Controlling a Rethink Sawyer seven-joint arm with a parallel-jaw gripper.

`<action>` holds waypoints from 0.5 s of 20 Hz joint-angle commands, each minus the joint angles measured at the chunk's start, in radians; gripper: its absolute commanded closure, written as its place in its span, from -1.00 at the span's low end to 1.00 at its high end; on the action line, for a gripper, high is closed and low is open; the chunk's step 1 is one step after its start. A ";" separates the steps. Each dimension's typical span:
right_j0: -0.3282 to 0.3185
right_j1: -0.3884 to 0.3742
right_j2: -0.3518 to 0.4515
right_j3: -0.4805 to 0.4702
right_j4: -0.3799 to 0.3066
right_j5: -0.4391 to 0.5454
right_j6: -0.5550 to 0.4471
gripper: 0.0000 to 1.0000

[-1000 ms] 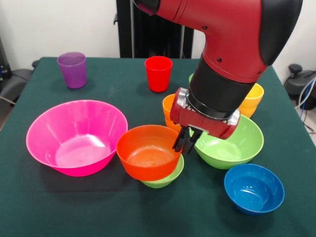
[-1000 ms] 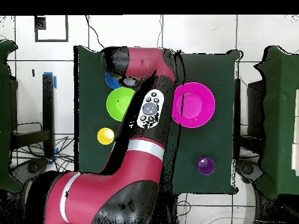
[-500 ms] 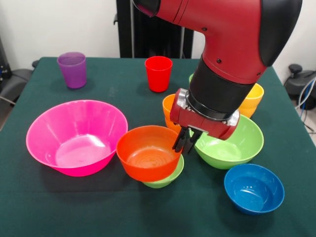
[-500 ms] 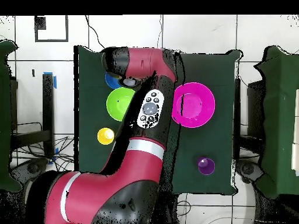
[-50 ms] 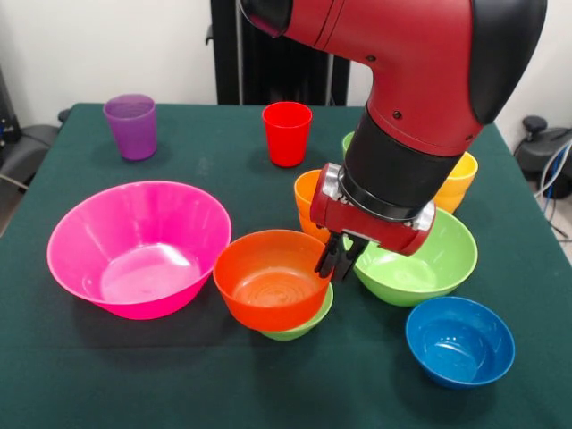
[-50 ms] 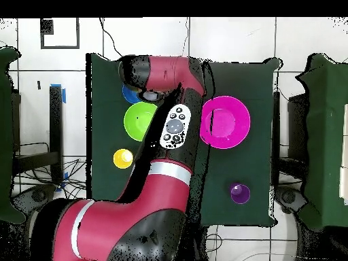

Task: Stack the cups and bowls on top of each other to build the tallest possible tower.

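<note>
Gripping: the rim of the red-orange bowl [image 5: 271,288] is pinched between the closed-down fingers of the gripper [image 5: 332,264], on the side nearest the large green bowl [image 5: 420,257].
Red-orange bowl: it is seen tilted and held above the small green bowl [image 5: 304,322], of which only a crescent shows beneath it.
Pink bowl: the pink bowl [image 5: 136,246] is set just beside the red-orange one; whether they touch cannot be told.
Blue bowl: the blue bowl [image 5: 459,340] is placed alone near the front of the worktop [image 5: 107,375].
Cups in the open: the purple cup [image 5: 131,126] and the red cup [image 5: 287,132] are stood upright, well apart.
Cups partly hidden: the orange cup [image 5: 306,198], the yellow cup [image 5: 458,181] and a sliver of the light green cup [image 5: 347,141] are largely covered by the arm [image 5: 420,98].
Overhead view: the gripper and the red-orange and small green bowls are hidden under the arm [image 6: 160,146]; the blue bowl [image 6: 129,94] is cut to a sliver, while the pink bowl [image 6: 225,122], large green bowl [image 6: 139,121], yellow cup [image 6: 123,158] and purple cup [image 6: 238,193] are shown.
</note>
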 commanded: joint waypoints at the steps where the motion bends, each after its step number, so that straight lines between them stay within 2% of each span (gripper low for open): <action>1: 0.004 0.033 0.110 0.061 0.008 0.041 0.092 1.00; 10: 0.006 0.031 0.107 0.064 0.005 0.062 0.084 1.00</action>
